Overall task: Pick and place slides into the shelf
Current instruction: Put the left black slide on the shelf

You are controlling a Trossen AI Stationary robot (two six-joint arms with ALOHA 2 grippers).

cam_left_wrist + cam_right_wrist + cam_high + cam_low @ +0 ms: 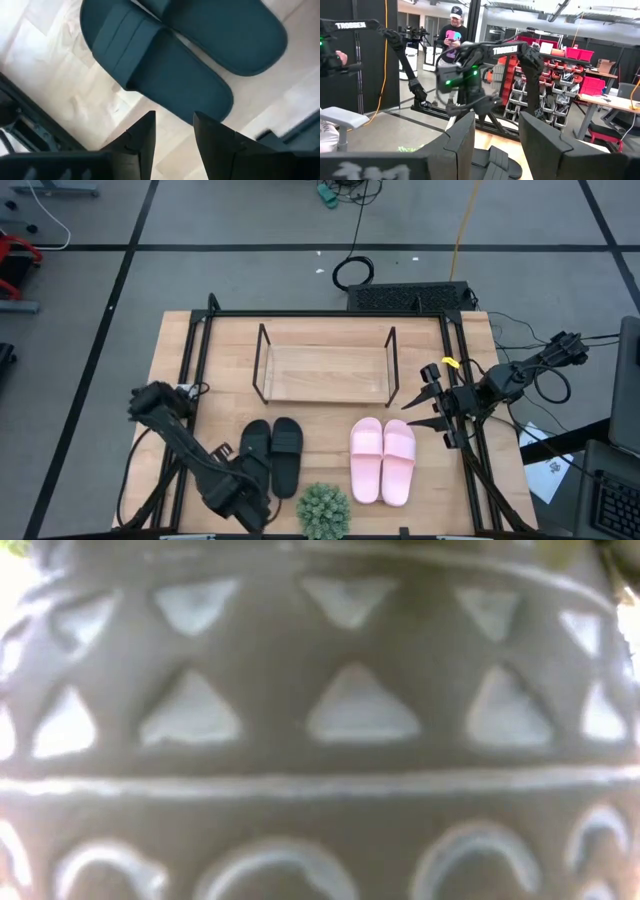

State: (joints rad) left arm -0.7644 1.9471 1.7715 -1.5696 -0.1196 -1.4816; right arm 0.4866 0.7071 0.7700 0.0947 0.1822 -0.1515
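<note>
Down at the front of the table [170,340], the left gripper [240,480] is hovering over the black slides [273,453], its two dark fingers [142,137] spread with a gap between them and pinching nothing. In the left wrist view those fingers are pointing at the end of the nearer black slide [155,65], with the right-hand fingertip overlapping the edge of the sole. The black pair is lying side by side, the two soles touching, just in front of the shelf [325,370] and toward its left end. The pale pink slides [383,460] are lying side by side too, in front of the shelf's right end and a little apart from the black pair. The shelf itself is sitting at the middle of the table, its light board bare between the dark wire end frames.

The right gripper [437,410] is waiting beside the shelf's right end, over the table's black side rail, its fingers [465,140] held apart and gripping nothing; past them the right wrist view is taking in the left arm, the black slides and a person standing far back in the room [452,35].

A small green plant [323,511] is standing in front of the shelf at the table's near edge, between the two pairs. Its patterned pot [320,720] is filling the whole low view, hiding everything behind it.
</note>
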